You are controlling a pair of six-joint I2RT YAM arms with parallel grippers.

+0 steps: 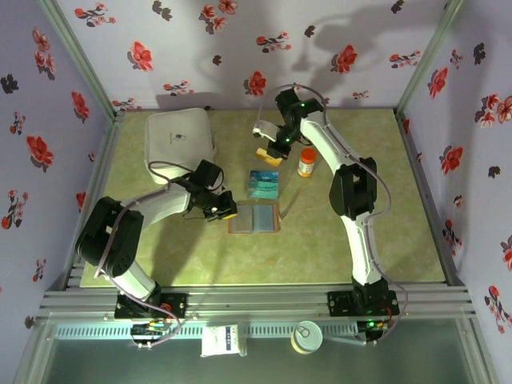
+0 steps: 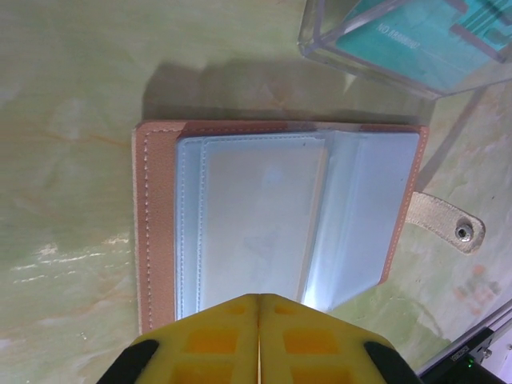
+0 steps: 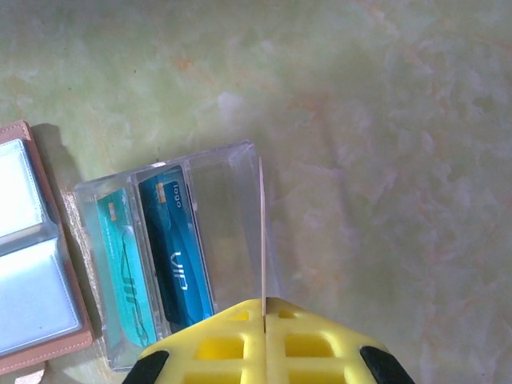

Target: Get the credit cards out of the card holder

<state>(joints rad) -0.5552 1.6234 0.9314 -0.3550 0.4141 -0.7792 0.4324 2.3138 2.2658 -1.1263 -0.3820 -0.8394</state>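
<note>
The brown card holder (image 1: 254, 218) lies open on the table, its blue-grey plastic pockets (image 2: 264, 216) facing up and looking bare. My left gripper (image 2: 260, 298) is shut, its yellow tips over the holder's near edge. My right gripper (image 3: 263, 302) is shut on a thin credit card (image 3: 262, 232), seen edge-on above the right end of a clear plastic box (image 3: 232, 172). A teal card (image 3: 120, 268) and a blue card (image 3: 176, 244) stand in that box. From above, the right gripper (image 1: 270, 157) hangs just behind the box (image 1: 263, 184).
A white square box (image 1: 179, 138) sits at the back left and an orange bottle (image 1: 307, 162) right of the clear box. The holder's clasp strap (image 2: 448, 224) sticks out to one side. Floral walls close in the table.
</note>
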